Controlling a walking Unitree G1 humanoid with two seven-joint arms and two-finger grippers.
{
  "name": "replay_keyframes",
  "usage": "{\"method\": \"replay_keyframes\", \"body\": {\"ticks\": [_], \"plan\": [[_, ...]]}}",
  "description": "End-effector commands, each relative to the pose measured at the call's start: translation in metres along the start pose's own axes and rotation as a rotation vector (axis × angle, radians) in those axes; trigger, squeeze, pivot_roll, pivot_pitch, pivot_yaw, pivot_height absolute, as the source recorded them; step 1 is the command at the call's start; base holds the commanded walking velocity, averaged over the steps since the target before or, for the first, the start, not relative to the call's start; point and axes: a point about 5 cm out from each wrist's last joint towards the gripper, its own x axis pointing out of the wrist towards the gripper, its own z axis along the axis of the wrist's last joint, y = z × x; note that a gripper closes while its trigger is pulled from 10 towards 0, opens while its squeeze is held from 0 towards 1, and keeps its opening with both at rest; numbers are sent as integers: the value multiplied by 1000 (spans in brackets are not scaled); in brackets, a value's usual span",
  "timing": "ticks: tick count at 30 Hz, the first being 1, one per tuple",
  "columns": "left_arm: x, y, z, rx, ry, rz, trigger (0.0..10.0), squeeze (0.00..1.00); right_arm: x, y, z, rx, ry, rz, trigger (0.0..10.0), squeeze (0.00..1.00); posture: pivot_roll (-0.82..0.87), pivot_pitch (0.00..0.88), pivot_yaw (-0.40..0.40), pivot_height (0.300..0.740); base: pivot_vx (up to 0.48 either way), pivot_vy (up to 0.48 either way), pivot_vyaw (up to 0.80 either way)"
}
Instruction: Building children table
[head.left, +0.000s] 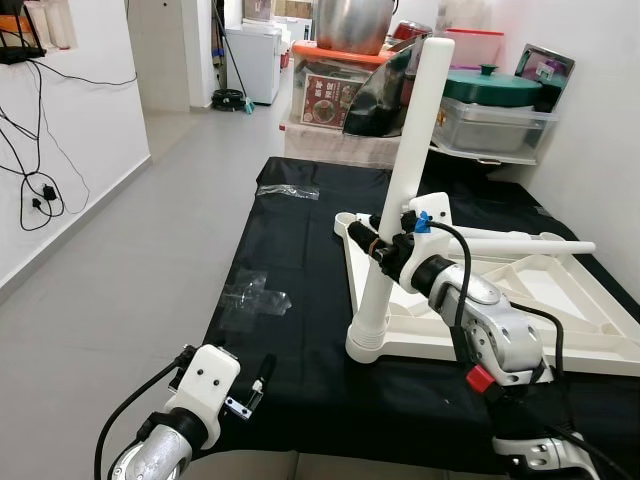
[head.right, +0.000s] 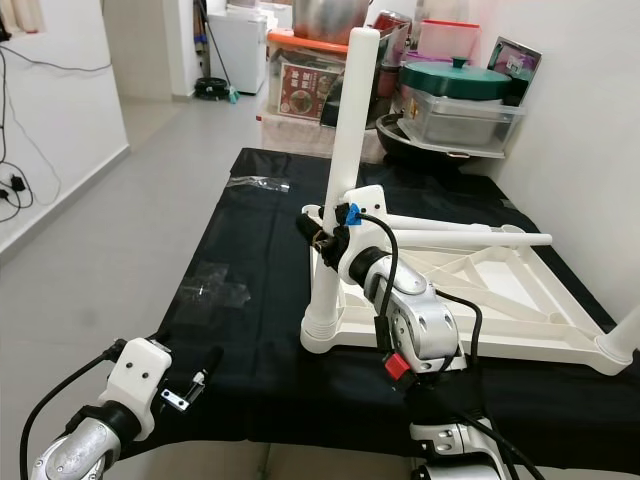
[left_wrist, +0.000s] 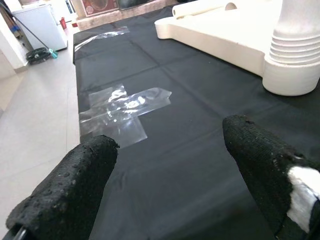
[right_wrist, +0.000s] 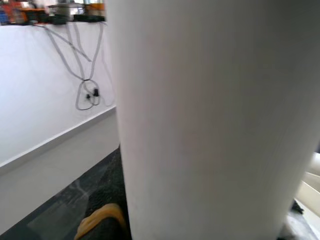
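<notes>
One leg (head.left: 405, 190) stands socketed in the upturned tabletop (head.left: 520, 300); right gripper (head.left: 378, 243) fingers clamp it. Another leg (head.left: 520, 243) lies at three o'clock, unfitted. Left gripper (left_wrist: 170, 165) fingers apart.

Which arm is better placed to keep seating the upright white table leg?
Right. The right gripper is already on the white cylindrical plastic leg, standing in a corner socket of the upturned white tabletop. The left gripper hovers open over black cloth.

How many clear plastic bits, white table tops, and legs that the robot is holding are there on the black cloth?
Clear plastic bits: 2
White table top: 1
Leg held by the right gripper: 1
Total: 4
</notes>
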Motion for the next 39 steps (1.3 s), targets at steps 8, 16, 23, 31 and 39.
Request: {"method": "replay_keyframes", "body": {"ticks": [8, 16, 23, 31, 39], "plan": [[2, -5, -1, -6, -1, -9, 10000, 0, -8, -18, -44, 77, 198, -215, 10000, 0, 70, 0, -114, 740, 0, 0, 0], [3, -6, -2, -10, 2, -7, 10000, 0, -10, -25, -44, 89, 176, -352, 10000, 0, 65, 0, -114, 740, 0, 0, 0], [3, -6, -3, -10, 2, -3, 10000, 0, -12, -24, -46, 127, 160, -454, 10000, 0, 65, 0, -115, 740, 0, 0, 0], [3, -6, -3, -10, 3, -5, 10000, 0, -12, -18, -51, 153, 177, -490, 10000, 0, 67, 0, -113, 740, 0, 0, 0], [4, -5, -4, -6, 2, -4, 10000, 0, -11, -21, -41, 110, 128, -540, 10000, 0, 65, 0, -111, 740, 0, 0, 0]]}}
